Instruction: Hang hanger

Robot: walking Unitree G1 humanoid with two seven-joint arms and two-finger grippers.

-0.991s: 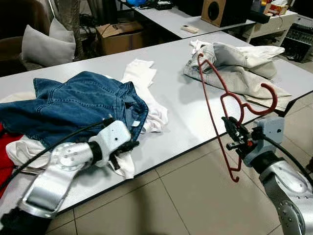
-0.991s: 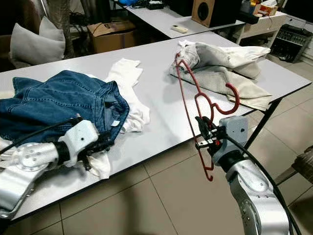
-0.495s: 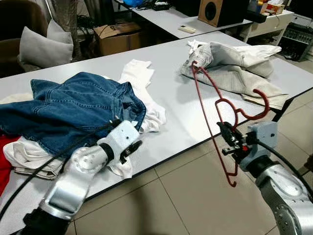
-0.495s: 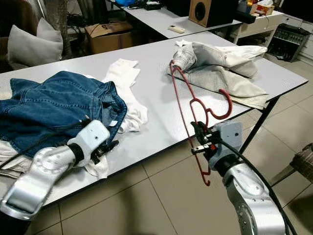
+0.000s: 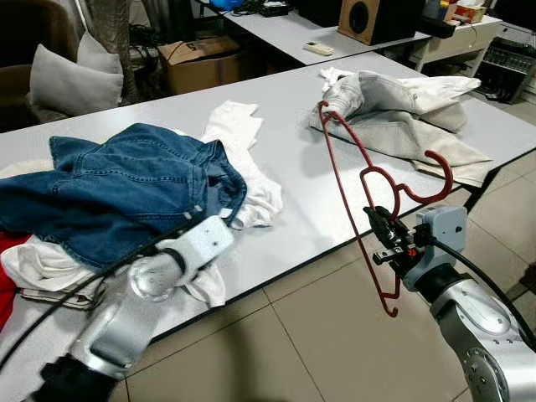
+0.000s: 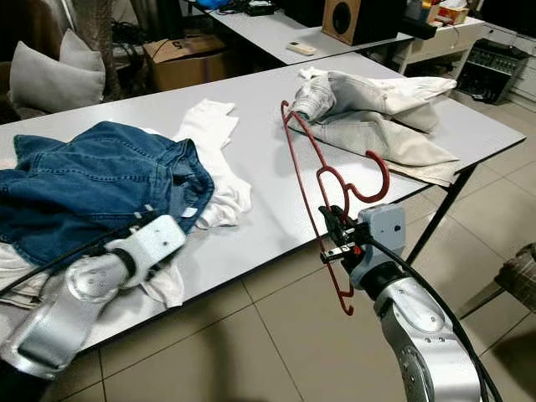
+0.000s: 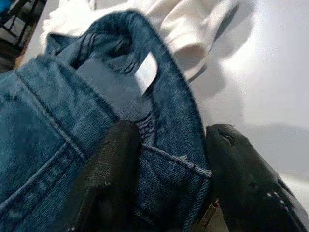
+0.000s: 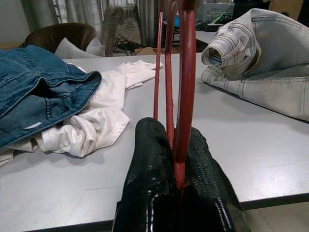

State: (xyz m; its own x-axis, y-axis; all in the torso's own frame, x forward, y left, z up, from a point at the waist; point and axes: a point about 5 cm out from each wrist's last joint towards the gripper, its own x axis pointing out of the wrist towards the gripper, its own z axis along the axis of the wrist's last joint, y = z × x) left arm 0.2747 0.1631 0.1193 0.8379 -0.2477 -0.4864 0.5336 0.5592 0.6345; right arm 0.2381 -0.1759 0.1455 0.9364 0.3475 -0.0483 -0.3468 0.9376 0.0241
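A red wire hanger (image 8: 186,72) stands upright off the table's near edge, over the floor. My right gripper (image 5: 387,243) is shut on its frame near the hook, and the hook (image 5: 448,177) points right. A blue denim garment lies on the left of the grey table (image 5: 293,134). My left gripper (image 7: 171,140) is open at the denim's near edge. The denim edge lies between its two black fingers (image 7: 116,154).
A white garment (image 5: 251,167) lies beside the denim, and pale grey trousers (image 5: 402,117) sit at the table's right end. A red cloth (image 5: 4,285) is at the far left. Behind are a cardboard box (image 5: 201,63), a pillow (image 5: 71,79) and a speaker (image 5: 368,17). Tiled floor (image 5: 293,352) lies below.
My left gripper has pushed forward into the denim's edge, so its fingers now straddle the edge. The right gripper has carried the hanger a little to the left.
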